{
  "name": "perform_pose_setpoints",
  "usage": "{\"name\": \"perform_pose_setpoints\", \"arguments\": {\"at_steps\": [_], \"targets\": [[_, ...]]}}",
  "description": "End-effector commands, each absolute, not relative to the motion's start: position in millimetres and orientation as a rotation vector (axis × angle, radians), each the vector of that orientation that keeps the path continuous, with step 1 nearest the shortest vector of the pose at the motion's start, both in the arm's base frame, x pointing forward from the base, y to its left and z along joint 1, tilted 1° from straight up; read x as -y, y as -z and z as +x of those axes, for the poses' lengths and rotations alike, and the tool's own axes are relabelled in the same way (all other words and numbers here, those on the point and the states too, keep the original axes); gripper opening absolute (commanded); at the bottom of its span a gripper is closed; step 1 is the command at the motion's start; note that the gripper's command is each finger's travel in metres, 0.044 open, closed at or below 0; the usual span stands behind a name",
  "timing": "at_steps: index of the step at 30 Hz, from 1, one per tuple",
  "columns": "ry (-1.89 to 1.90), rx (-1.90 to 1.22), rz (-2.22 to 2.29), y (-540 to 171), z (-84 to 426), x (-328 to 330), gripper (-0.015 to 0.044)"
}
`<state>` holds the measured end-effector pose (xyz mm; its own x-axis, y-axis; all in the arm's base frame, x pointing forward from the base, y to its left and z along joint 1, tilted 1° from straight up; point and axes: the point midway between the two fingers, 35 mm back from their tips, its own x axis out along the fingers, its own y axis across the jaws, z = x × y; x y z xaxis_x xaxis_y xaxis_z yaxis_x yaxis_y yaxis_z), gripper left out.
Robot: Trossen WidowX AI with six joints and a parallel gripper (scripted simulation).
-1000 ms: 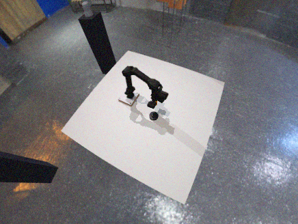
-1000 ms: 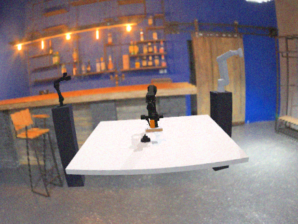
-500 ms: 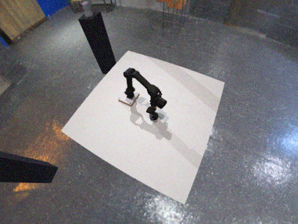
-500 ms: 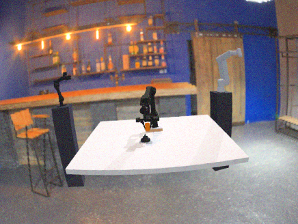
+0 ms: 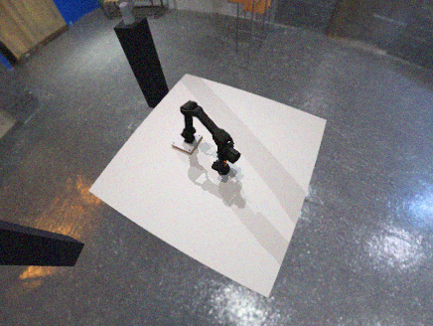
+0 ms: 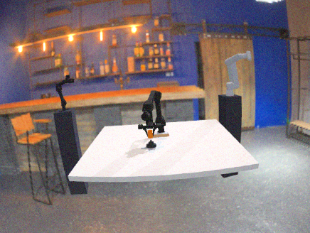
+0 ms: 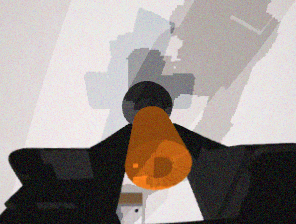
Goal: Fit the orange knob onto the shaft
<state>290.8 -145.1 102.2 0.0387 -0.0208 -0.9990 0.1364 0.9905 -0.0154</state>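
Observation:
The orange knob (image 5: 224, 162) (image 6: 150, 133) (image 7: 155, 150) is upright between the fingers of my gripper (image 6: 150, 135) (image 7: 152, 127), which is shut on it. A darker D-shaped mark shows on its end facing the wrist camera. The round dark pedestal (image 5: 223, 171) (image 6: 151, 145) (image 7: 147, 92) stands on the table under the knob. In the exterior view a small gap shows between the knob's lower end and the shaft (image 6: 151, 141). In the wrist view the knob covers part of the pedestal and hides the shaft. The shaft's flat side cannot be seen.
The white table (image 5: 164, 194) (image 6: 199, 156) carries the arm's base plate (image 5: 185, 145) (image 6: 163, 135) (image 7: 131, 199) behind the pedestal. Shadows of the arm fall around the pedestal. Black columns (image 5: 141, 60) (image 6: 230, 114) stand off the table.

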Motion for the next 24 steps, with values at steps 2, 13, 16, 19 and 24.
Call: {"name": "perform_pose_setpoints", "arguments": {"at_steps": [2,13,16,19,24], "targets": [[0.11,-1.532,0.095,-90,290,144,0.0],[0.114,-1.531,0.099,-87,292,143,0.0],[0.114,-1.531,0.099,-87,293,143,0.0],[0.114,-1.531,0.099,-88,294,144,0.0],[0.114,-1.531,0.099,-85,294,144,0.0]]}}
